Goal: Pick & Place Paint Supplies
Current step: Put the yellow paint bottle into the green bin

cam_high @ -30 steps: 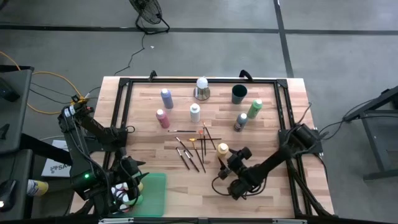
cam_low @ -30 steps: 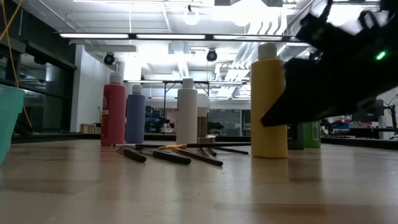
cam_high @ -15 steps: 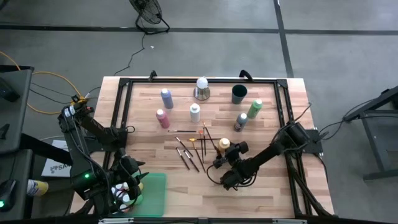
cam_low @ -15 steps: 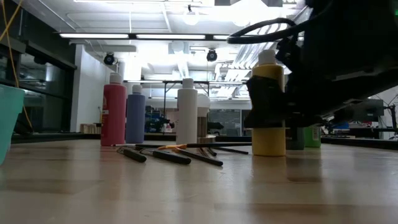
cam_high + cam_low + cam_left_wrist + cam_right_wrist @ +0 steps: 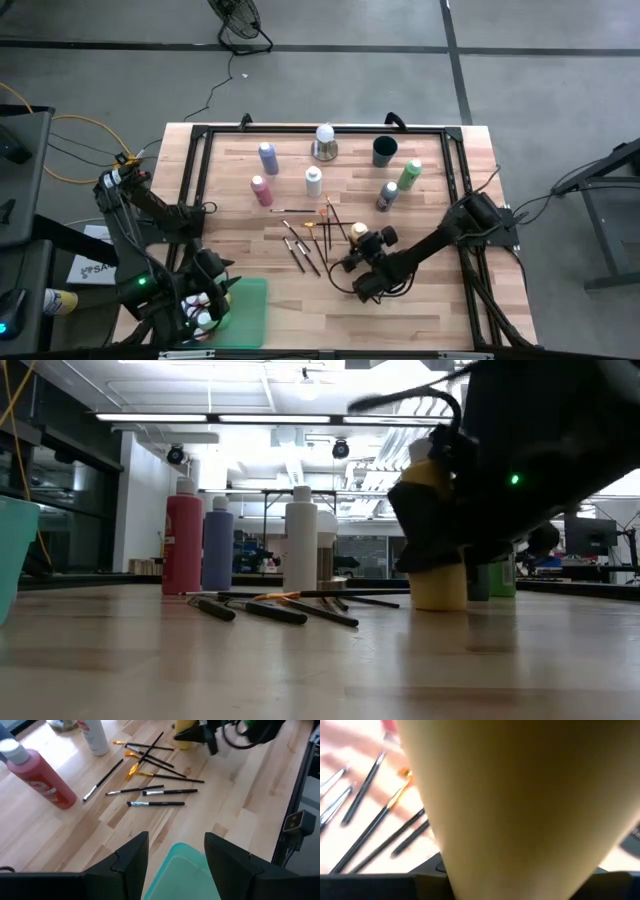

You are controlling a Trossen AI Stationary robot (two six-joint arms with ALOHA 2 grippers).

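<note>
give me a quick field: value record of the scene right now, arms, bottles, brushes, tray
right gripper: around the yellow bottle, which is on the table
left gripper: open, above the teal tray, holding nothing
upright bottles: pink, blue-purple, white, green, grey
brushes: loose on the wooden table, between the pink and yellow bottles
non-task items: white ball on a metal base, dark cup

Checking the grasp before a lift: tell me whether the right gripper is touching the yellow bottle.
Yes. In the low view the right gripper overlaps the yellow bottle, and the bottle fills the right wrist view between the fingers, which have closed on it.
</note>
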